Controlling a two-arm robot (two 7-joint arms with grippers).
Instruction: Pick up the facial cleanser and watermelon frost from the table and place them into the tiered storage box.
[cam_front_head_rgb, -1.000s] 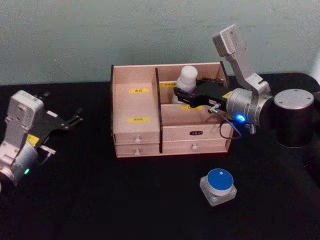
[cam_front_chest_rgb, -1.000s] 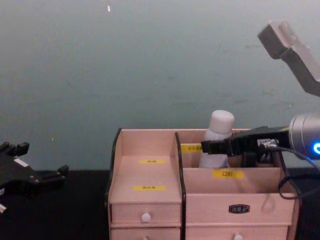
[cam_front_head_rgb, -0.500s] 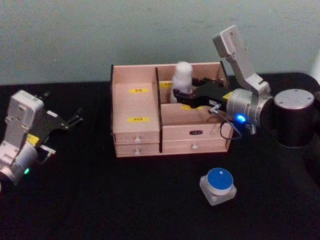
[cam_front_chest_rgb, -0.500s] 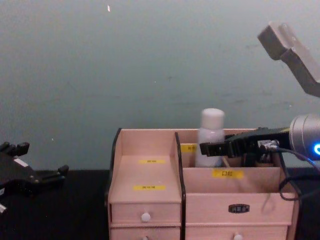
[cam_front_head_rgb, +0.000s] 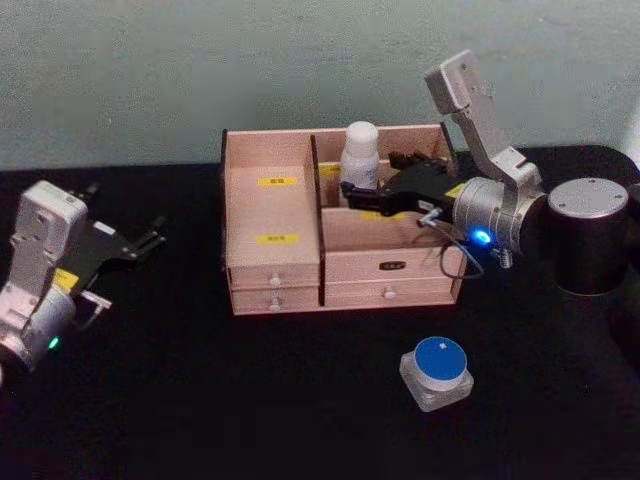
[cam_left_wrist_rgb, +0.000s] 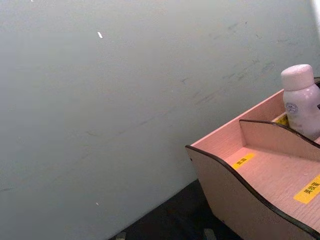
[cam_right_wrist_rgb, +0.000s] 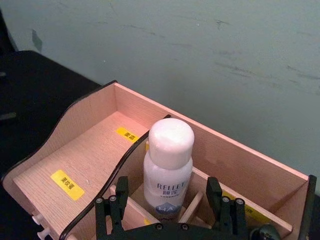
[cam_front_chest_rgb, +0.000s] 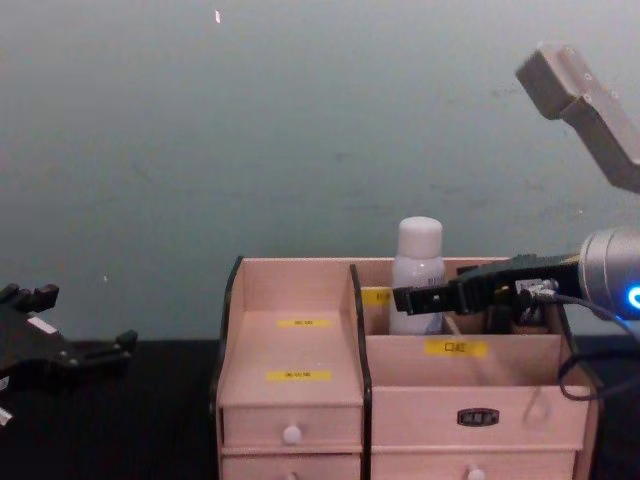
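The facial cleanser (cam_front_head_rgb: 360, 153), a white capped bottle, stands upright in the middle compartment of the tiered storage box (cam_front_head_rgb: 272, 212), right of its dark divider. My right gripper (cam_front_head_rgb: 373, 172) reaches in from the right, open, one finger on each side of the bottle (cam_right_wrist_rgb: 168, 165) with gaps between. In the chest view the bottle (cam_front_chest_rgb: 417, 270) rises behind the gripper (cam_front_chest_rgb: 415, 298). The watermelon frost (cam_front_head_rgb: 436, 372), a small clear box with a blue round lid, lies on the black table in front of the box. My left gripper (cam_front_head_rgb: 148, 238) is parked at the far left, open.
A black cylinder with a grey top (cam_front_head_rgb: 588, 235) right of the storage box is part of my right arm. The box's left stepped compartments (cam_right_wrist_rgb: 90, 150) are bare wood with yellow labels. A grey-green wall (cam_left_wrist_rgb: 125, 100) runs behind the table.
The bottle has gone from tilted to upright and shifted left toward the divider inside the middle compartment. My right gripper opened fully in place. The left arm has not moved.
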